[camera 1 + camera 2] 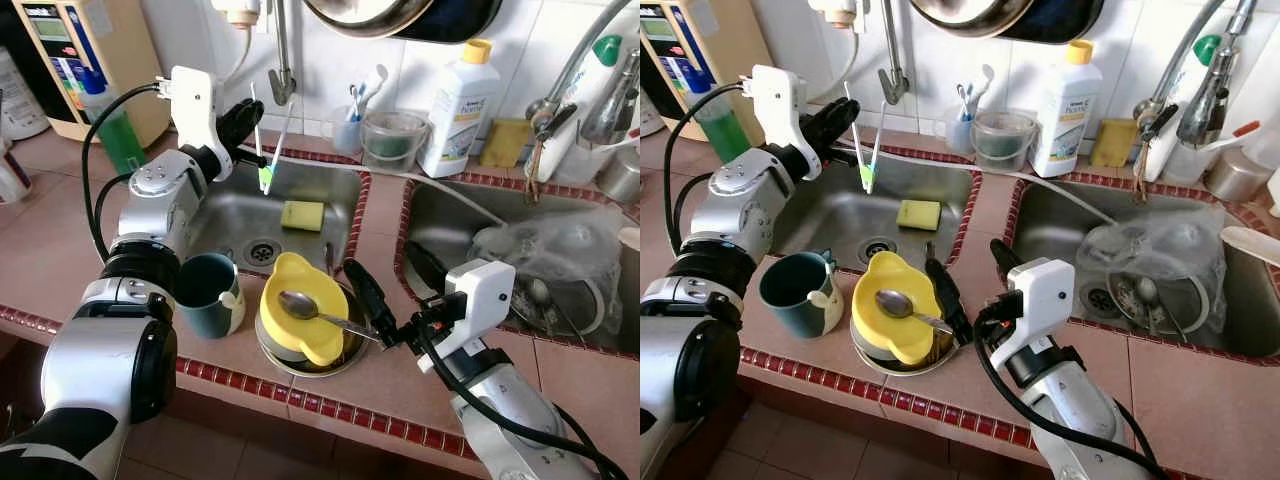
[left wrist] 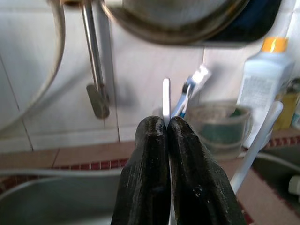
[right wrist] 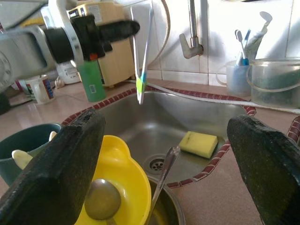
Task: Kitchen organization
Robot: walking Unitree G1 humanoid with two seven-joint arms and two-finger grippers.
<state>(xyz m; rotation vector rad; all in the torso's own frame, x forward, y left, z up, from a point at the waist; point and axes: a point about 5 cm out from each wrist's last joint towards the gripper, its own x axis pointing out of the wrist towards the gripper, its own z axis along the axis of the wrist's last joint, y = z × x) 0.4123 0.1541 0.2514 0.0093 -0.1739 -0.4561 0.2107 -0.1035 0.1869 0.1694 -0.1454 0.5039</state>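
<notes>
My left gripper (image 1: pixel 250 125) is raised over the back of the left sink (image 1: pixel 225 225) and is shut on one arm of white tongs (image 1: pixel 266 160). They hang down to a green hinge end. In the left wrist view the fingers (image 2: pixel 150 164) pinch that white arm (image 2: pixel 166 93). My right gripper (image 1: pixel 395 285) stands open over the counter between the two sinks. Its left finger lies right beside a yellow bowl (image 1: pixel 295 325) holding a metal spoon (image 1: pixel 300 303). The bowl sits in a steel bowl (image 1: pixel 300 367). A teal mug (image 1: pixel 205 290) stands to the left.
A yellow sponge (image 1: pixel 302 214) lies in the left sink under the faucet (image 1: pixel 282 60). The right sink (image 1: pixel 450 215) holds a plastic bag and dishes. A toothbrush cup (image 1: pixel 350 125), clear tub (image 1: pixel 393 138), detergent bottle (image 1: pixel 458 105) and green bottle (image 1: pixel 118 130) line the back.
</notes>
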